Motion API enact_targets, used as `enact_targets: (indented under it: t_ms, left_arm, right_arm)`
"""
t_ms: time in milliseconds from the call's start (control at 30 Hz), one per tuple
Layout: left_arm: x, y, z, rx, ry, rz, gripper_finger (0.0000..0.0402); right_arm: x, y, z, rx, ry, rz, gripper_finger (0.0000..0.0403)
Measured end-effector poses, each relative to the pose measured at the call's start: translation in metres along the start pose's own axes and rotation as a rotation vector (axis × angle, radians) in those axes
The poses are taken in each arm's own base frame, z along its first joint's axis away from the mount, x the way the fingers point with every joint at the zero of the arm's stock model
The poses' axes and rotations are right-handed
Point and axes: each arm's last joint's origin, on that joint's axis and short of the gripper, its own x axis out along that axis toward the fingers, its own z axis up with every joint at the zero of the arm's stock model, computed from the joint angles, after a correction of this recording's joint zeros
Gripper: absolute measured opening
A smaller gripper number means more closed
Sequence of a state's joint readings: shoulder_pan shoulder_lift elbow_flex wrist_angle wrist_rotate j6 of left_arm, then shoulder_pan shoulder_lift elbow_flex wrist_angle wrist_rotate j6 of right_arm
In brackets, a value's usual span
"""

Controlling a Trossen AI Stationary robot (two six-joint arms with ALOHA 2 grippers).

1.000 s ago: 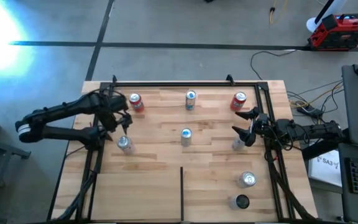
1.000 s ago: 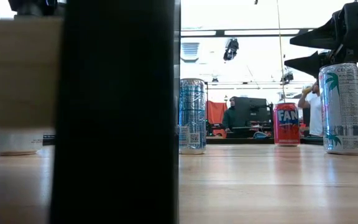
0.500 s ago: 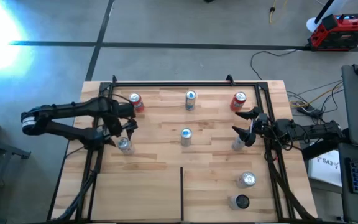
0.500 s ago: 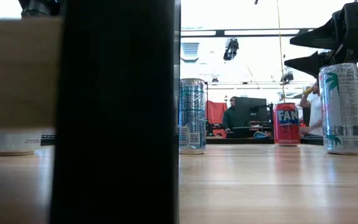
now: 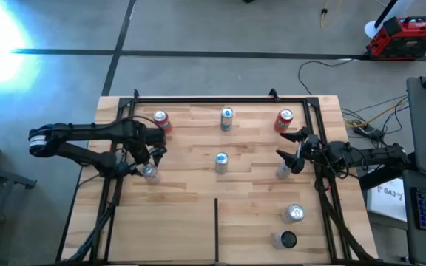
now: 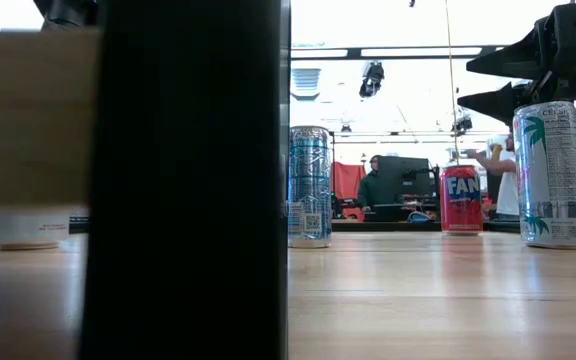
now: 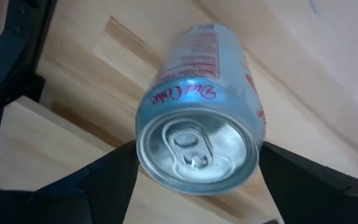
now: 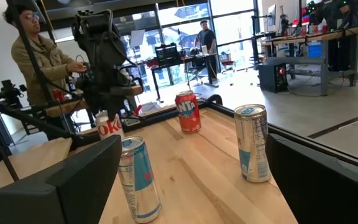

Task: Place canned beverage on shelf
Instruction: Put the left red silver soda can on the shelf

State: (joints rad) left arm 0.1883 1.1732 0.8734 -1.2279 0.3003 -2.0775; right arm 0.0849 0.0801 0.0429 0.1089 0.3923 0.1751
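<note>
A silver Diet Coke can (image 7: 197, 134) stands upright on its base at the left of the shelf, a light wooden board (image 5: 176, 222) framed by black rails. It also shows in the high view (image 5: 150, 174). My left gripper (image 5: 149, 158) is open above the can, pointing down, with one finger on each side of the can's top (image 7: 196, 149). My right gripper (image 5: 290, 150) is open and empty at the shelf's right side, above and beside a tall silver can (image 5: 282, 172). In the low view the right gripper (image 6: 513, 80) hangs over that can (image 6: 551, 175). My left gripper comes at the Diet Coke can from above, pointing down. Its fingers (image 7: 114, 171) stand at the two sides of the can's top rim (image 7: 143, 149). I cannot tell whether they touch it. The can stands upright on the board.
Other cans stand on the shelf: a red one (image 5: 161, 121), a blue-silver one (image 5: 226, 118) and a red one (image 5: 284, 120) along the far rail, a blue one (image 5: 221, 162) in the middle, and two (image 5: 294, 213) (image 5: 288, 239) near right. A thin black divider strip (image 5: 216, 229) runs from the near edge. People stand beyond the table (image 8: 42, 62).
My left gripper has moved toward the table's near edge and down, from close by the Diet Coke can to over it, and its fingers now flank the can's top. The can has stayed in place.
</note>
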Motion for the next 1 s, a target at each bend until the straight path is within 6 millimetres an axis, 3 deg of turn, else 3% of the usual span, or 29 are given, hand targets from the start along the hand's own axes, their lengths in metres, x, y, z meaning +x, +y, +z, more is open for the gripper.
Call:
enact_targets:
  t_ms: [500, 800, 1000]
  left_arm:
    - [0.0058, -0.0005, 0.0025, -0.062, -0.035, 0.015, 0.0306]
    - [0.0057, -0.0001, 0.0031, -0.069, -0.045, 0.014, 0.0278]
    - [0.0061, 0.0, 0.0032, -0.047, -0.045, 0.016, 0.0305]
  right_arm:
    - [0.0, 0.0, 0.0, -0.001, 0.0, 0.0, 0.0382]
    - [0.0, 0.0, 0.0, -0.001, 0.0, 0.0, 0.0382]
    - [0.0, 0.0, 0.0, -0.001, 0.0, 0.0, 0.0382]
